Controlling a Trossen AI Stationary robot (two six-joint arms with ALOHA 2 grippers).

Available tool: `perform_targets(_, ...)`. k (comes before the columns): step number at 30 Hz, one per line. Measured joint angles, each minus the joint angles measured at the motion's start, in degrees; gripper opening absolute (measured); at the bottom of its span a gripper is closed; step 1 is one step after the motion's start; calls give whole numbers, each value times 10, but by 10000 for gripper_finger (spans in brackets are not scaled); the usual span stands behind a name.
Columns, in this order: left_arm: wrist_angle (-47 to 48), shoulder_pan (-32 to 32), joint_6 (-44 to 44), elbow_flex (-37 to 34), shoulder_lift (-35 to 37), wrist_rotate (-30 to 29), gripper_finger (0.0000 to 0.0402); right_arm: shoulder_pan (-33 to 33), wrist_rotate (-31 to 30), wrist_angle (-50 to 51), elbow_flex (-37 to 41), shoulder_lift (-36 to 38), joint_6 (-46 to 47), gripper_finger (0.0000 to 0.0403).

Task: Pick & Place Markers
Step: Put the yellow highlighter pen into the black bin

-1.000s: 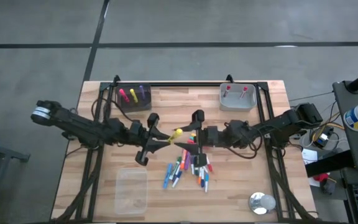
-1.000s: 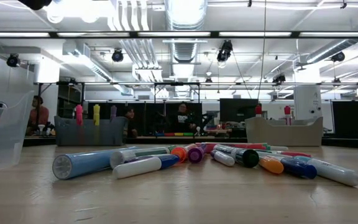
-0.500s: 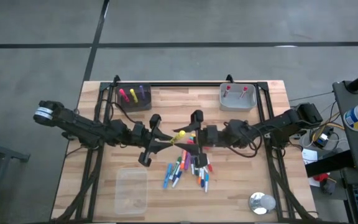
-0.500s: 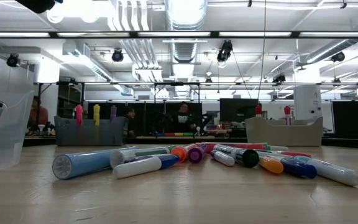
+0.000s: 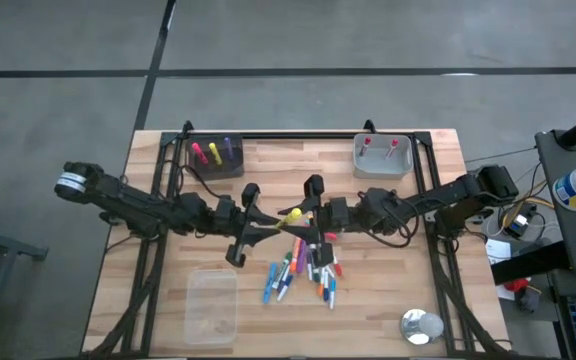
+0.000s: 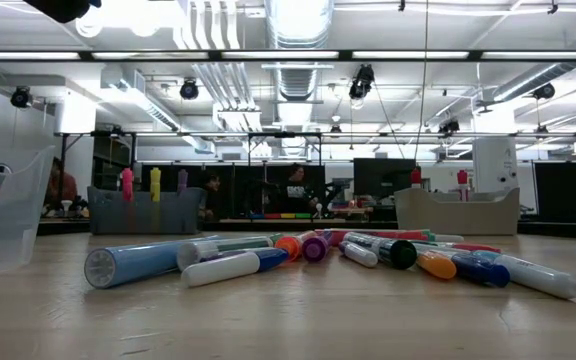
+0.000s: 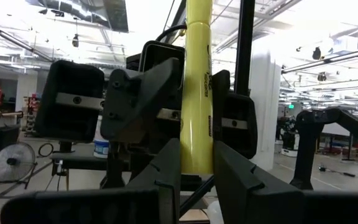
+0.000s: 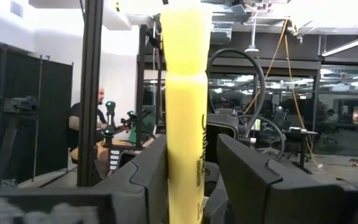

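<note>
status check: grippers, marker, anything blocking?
Left gripper shut on yellow marker, above table centre. Right gripper straddles the same marker, grip unconfirmed. Marker pile below; nothing blocking.

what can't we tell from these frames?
- Right gripper contact on the yellow marker: high view too small; right wrist view doesn't show whether the pads touch.
- Both grippers: out of frame in the low view.
- Far side of the marker pile: hidden by nearer pens, low view.

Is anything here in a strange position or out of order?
Yes: one yellow marker is held in the air between both grippers, left and right, while other markers lie in a loose pile on the table.
</note>
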State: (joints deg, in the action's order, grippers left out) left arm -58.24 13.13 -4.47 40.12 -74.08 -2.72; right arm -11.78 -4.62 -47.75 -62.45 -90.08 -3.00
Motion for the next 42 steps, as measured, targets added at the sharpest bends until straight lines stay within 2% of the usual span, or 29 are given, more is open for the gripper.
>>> perform_targets(9,1,0,2,0,0,-3,65,1,4,9,0,0,-1,73)
perform_targets(14,7,0,-32,0,0,-18,68,1,4,21,0,1,3,67)
perform_targets(22,69,0,-53,0,12,-32,130,1,0,62,1,0,13,72)
perform_targets(28,152,0,-77,0,44,-37,164,1,0,90,1,4,22,70)
perform_targets(42,431,0,-103,3,201,-38,167,10,0,219,1,7,79,71)
